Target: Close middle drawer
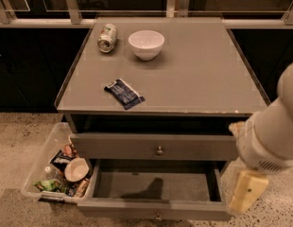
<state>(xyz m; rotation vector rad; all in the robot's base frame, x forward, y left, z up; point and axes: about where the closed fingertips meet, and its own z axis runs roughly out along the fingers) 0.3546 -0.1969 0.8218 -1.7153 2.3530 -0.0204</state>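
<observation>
**Middle drawer (132, 208) standing well open; gripper at its right front corner**

1. Nearest the camera, this drawer is drawn far out from the cabinet. Its deep grey box is exposed, with only a dark shadow on the floor of the box. The flat front runs along the bottom edge of the view, and the small round knob (158, 216) is at its centre.

2. The gripper (248, 191) hangs at the lower right on a thick white arm (271, 134). Its cream-coloured end is just beside the drawer's right front corner. Contact with the drawer cannot be confirmed. The gripper is open. Nothing is seen held in it.

3. On the floor to the left, touching or just beside the drawer's side, is a clear plastic bin (38, 176). It holds mixed wrappers and a pale round dish.

4. Directly above the open box, the top drawer (113, 146) projects slightly, and its brass knob (159, 150) faces forward.

5. The cabinet top (203, 74) bears three items, well apart from the gripper:
   - a dark blue snack packet (124, 93), lying flat towards the front left;
   - a white bowl (146, 44), upright, further back;
   - a drinks can (107, 37), on its side, left of the bowl.
</observation>
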